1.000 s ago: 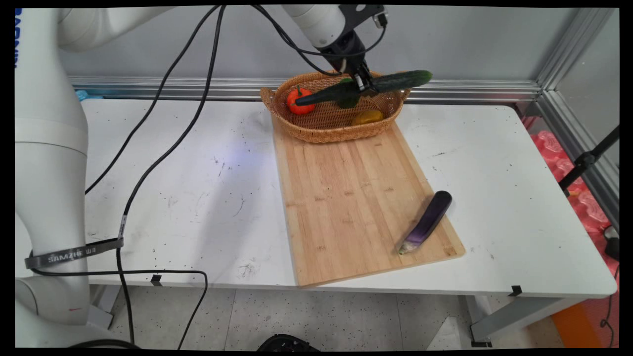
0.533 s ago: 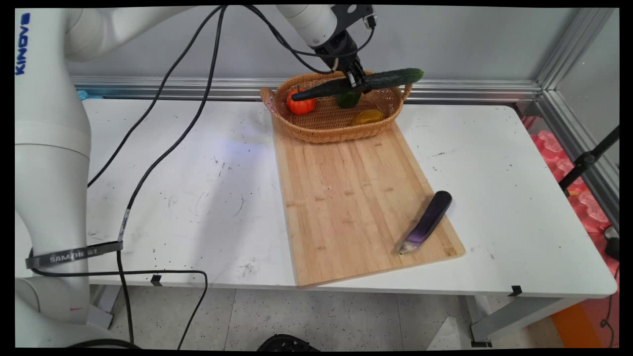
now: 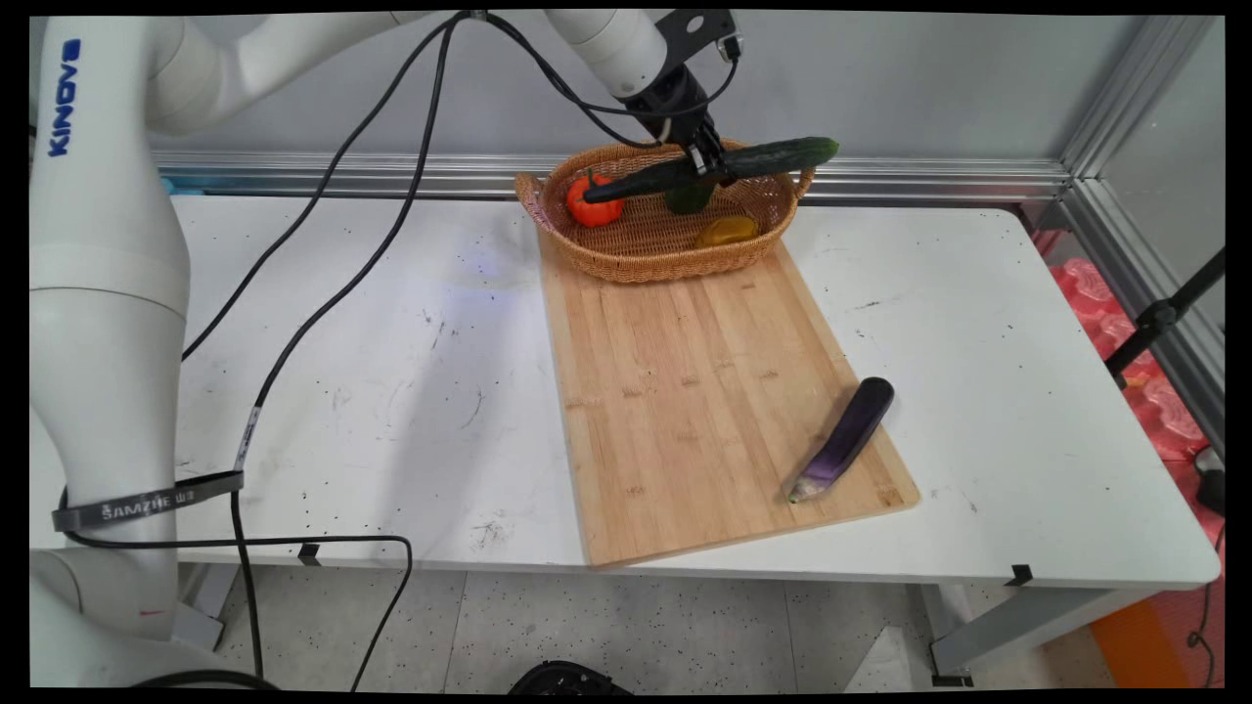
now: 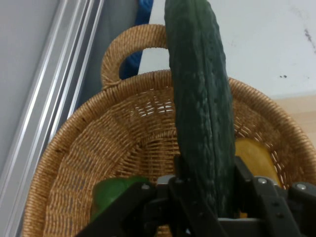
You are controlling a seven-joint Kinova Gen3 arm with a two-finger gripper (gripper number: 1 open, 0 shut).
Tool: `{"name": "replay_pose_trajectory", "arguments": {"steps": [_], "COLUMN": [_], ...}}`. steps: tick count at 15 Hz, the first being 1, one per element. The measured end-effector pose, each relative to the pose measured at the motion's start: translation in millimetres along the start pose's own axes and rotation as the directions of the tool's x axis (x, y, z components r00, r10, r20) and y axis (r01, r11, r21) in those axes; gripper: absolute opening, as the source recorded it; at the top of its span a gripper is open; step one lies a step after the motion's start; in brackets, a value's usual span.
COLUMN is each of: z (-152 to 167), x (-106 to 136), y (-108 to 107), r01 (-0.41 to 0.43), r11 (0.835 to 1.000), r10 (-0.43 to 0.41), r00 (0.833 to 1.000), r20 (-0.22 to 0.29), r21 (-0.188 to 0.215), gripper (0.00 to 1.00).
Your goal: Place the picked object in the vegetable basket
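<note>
A: While it hangs over the wicker basket [image 3: 626,256], what does the claw [image 3: 709,166] have?

B: Its fingers [image 4: 244,173] are closed on a long, dark green, bumpy cucumber [image 3: 782,154], gripped near its middle and held clear above the basket, roughly level.

A: And below it?

B: Inside the basket lie an orange-red tomato [image 3: 591,201], a green vegetable [image 3: 690,198] and a yellow one [image 3: 727,231]. The basket sits at the far end of a wooden cutting board [image 3: 685,391], where a purple eggplant [image 3: 846,437] lies near the right front corner, on the white tabletop [image 3: 391,372].
</note>
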State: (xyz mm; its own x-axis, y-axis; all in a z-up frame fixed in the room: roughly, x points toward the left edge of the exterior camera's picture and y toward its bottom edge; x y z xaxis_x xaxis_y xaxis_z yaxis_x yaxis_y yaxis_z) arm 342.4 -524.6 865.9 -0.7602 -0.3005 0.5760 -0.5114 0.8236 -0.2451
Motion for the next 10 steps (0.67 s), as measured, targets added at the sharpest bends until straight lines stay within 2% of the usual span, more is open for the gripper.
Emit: {"name": "replay_pose_trajectory", "arguments": {"steps": [8,9,10], "z": [11.4,12.4,12.9], "x": [-6.1,-6.9,-7.5], "y": [-2.7,-2.6,-2.5], "r01": [0.051,0.056,0.059], "r11": [0.999,0.998,0.998], "r10": [-0.051,-0.056,-0.059], "r00": [0.999,0.998,0.998], "r20": [-0.014,-0.015,-0.015], "r21": [-0.011,-0.012,-0.013], "gripper": [0.0,1.0,1.0]}}
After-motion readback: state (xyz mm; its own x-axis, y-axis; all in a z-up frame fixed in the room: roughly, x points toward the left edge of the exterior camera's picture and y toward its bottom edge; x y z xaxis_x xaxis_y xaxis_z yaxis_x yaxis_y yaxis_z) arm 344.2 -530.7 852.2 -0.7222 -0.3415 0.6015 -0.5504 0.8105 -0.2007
